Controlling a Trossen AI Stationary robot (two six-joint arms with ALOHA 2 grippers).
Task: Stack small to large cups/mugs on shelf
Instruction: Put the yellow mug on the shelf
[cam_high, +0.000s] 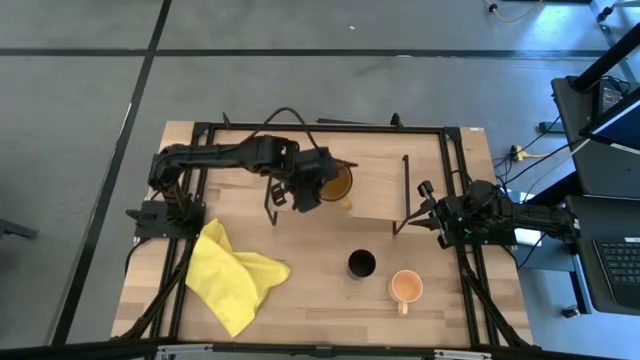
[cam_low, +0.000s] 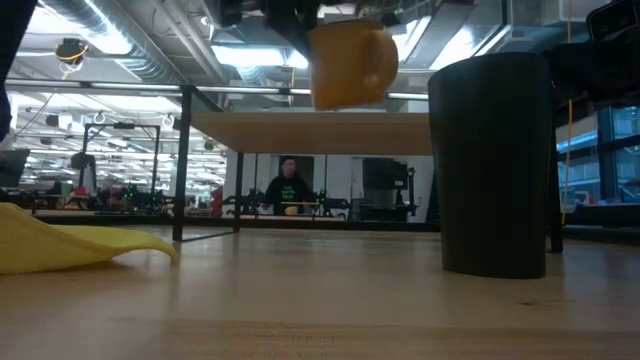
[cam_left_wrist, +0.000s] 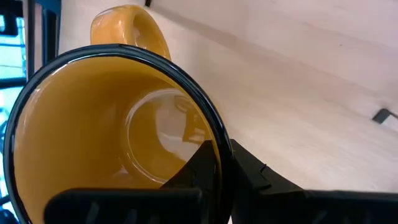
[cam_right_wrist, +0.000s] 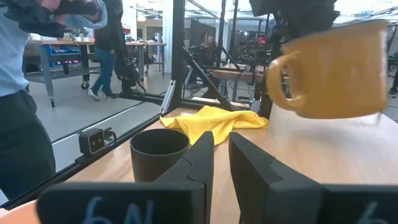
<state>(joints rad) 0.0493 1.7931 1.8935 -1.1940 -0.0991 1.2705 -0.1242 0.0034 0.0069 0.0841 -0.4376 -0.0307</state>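
My left gripper (cam_high: 312, 188) is shut on the amber mug (cam_high: 336, 184) and holds it just above the light-wood shelf (cam_high: 380, 185). In the low view the mug (cam_low: 350, 65) hangs over the shelf board (cam_low: 300, 132). The small black cup (cam_high: 361, 264) stands upright on the table in front of the shelf. The peach-orange mug (cam_high: 405, 287) stands to its right, handle toward the near edge. My right gripper (cam_right_wrist: 221, 163) waits at the shelf's right end, fingers close together and empty. My left gripper holds the amber mug by its dark rim (cam_left_wrist: 214, 134), on the side away from the handle (cam_left_wrist: 130, 25). One finger (cam_left_wrist: 196, 165) is inside the mug and one finger (cam_left_wrist: 255, 177) is outside. The fingers come from above. The mug hangs mouth up, slightly tilted, clear of the shelf.
A crumpled yellow cloth (cam_high: 235, 275) lies on the table at the near left. Thin dark rod legs (cam_high: 405, 185) carry the shelf. The table's black frame (cam_high: 455, 170) runs along its edges. People stand in the room beyond (cam_right_wrist: 25, 93).
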